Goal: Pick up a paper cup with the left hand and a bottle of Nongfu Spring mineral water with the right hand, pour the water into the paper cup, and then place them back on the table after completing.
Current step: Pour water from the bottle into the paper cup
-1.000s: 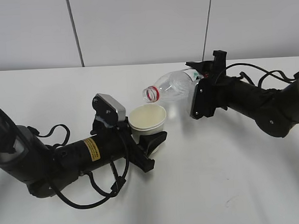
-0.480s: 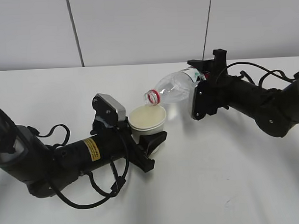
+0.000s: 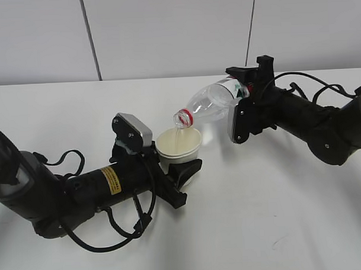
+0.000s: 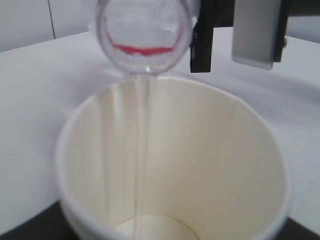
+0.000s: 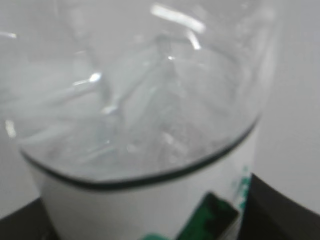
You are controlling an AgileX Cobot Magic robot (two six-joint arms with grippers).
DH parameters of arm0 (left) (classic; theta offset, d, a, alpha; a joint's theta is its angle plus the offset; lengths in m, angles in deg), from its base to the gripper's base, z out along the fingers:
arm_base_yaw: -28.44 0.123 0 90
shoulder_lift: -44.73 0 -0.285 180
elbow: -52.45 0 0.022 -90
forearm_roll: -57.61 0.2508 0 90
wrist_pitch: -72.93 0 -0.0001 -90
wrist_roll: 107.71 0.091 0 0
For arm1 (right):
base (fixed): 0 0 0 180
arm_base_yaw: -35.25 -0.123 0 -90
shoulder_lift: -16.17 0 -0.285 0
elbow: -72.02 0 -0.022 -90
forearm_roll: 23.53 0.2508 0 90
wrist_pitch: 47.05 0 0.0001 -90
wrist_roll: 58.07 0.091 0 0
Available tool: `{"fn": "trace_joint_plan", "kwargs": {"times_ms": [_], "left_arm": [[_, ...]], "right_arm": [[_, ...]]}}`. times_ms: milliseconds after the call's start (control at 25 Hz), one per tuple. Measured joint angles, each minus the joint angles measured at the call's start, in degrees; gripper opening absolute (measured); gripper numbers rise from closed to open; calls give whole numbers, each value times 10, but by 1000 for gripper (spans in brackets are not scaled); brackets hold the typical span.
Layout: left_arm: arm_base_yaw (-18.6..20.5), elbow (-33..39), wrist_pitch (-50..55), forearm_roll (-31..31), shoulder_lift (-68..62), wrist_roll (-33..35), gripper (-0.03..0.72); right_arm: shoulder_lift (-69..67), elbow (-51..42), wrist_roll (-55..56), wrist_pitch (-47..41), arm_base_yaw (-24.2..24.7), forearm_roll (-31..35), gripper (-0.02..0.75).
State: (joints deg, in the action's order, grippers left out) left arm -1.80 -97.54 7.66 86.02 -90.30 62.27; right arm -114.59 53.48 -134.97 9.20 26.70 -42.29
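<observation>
1. Two arms meet above the table (image 3: pixel 278 214): the left hand (image 3: pixel 183 170) grips the paper cup (image 3: pixel 178 144) upright.
2. Closed around the bottle (image 3: pixel 212 103), the right hand (image 3: pixel 243 97) tilts its mouth over the cup.
3. A thin stream of water (image 4: pixel 141 150) falls into the cup.

Pale panelled wall (image 3: pixel 165 35) with dark seams (image 3: pixel 89 37)

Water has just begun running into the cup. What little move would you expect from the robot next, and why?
Probably hold the tilted clear plastic bottle steady: a thin stream of water falls inside the white paper cup, which looks nearly empty.
</observation>
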Motion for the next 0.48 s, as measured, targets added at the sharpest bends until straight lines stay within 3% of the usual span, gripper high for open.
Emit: {"fn": "trace_joint_plan", "kwargs": {"times_ms": [480], "left_arm": [[0,0,0,2,0,0,404]], "right_arm": [[0,0,-22,0,0,3,461]]}}
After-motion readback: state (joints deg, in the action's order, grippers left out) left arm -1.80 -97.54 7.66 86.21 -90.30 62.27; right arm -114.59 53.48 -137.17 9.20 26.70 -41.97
